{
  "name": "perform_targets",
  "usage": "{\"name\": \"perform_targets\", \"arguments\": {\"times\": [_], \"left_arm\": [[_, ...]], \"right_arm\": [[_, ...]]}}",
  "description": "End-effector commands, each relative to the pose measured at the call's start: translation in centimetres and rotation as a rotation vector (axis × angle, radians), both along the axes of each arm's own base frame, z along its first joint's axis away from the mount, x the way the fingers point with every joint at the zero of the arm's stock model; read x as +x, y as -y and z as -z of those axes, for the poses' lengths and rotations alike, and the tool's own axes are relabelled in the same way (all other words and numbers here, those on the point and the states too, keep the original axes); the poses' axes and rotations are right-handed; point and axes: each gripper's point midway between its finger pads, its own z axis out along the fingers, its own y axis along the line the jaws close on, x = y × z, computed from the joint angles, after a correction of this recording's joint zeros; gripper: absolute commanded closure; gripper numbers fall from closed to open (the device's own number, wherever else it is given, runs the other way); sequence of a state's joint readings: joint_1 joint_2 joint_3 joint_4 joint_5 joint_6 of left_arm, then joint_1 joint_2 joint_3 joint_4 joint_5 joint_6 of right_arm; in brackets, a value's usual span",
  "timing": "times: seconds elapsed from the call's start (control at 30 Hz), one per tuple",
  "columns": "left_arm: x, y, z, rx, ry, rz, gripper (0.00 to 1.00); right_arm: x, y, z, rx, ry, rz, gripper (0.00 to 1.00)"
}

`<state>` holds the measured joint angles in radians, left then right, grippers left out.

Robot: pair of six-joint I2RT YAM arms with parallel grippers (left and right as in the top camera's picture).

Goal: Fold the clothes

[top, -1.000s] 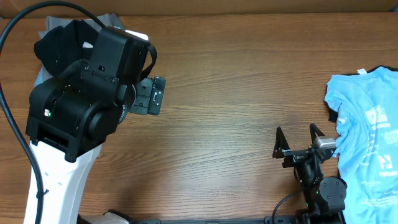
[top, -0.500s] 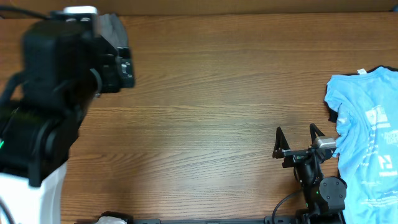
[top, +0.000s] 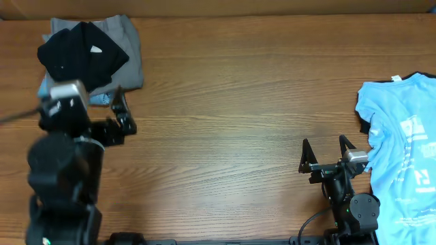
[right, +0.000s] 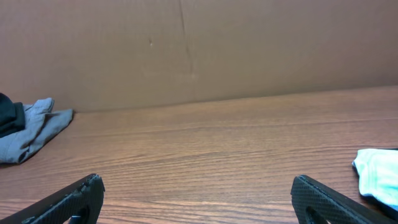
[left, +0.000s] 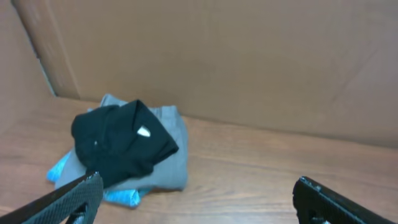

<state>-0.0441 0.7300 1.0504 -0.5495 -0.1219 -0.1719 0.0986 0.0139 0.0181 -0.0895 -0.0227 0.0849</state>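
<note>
Shirts: one neat, one still loose

From above, the black shirt point(top: 82, 58) sits folded on the grey trousers point(top: 131, 51) in the far left corner of the desk point(top: 225, 102). The light blue shirt point(top: 398, 150) lies loose and bumpy at the right edge. The left tool point(top: 122, 112) is wide and empty near the pile. The right tool point(top: 323, 141) is wide and empty, just beside the blue shirt.

The left wrist view shows the pile and a small white label point(left: 143, 131).

The right wrist view shows part of the pile at the left and a bit of blue cloth at the right.

I think the blue shirt comes next. Pull it to the middle, lay it flat, then pinch two corners together.
</note>
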Motion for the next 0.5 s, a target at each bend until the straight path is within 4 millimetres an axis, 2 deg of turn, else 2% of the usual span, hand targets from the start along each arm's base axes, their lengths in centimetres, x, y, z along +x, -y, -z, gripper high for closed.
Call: {"name": "perform_targets", "arguments": {"times": [0.0, 0.27, 0.47], "left_arm": [[-2.1, -0.7, 2.2, 0.021, 0.08, -0.017, 0.0], [-4.6, -1.4, 7.1, 0.022, 0.243, -0.044, 0.0], [-4.6, -1.3, 11.4, 0.02, 0.287, -0.043, 0.0]], "right_arm": [[0.0, 0.0, 0.2, -0.003, 0.003, -0.002, 0.0], [0.0, 0.0, 0.2, -0.003, 0.004, -0.002, 0.0], [0.0, 0.0, 0.2, -0.003, 0.003, -0.002, 0.0]]}}
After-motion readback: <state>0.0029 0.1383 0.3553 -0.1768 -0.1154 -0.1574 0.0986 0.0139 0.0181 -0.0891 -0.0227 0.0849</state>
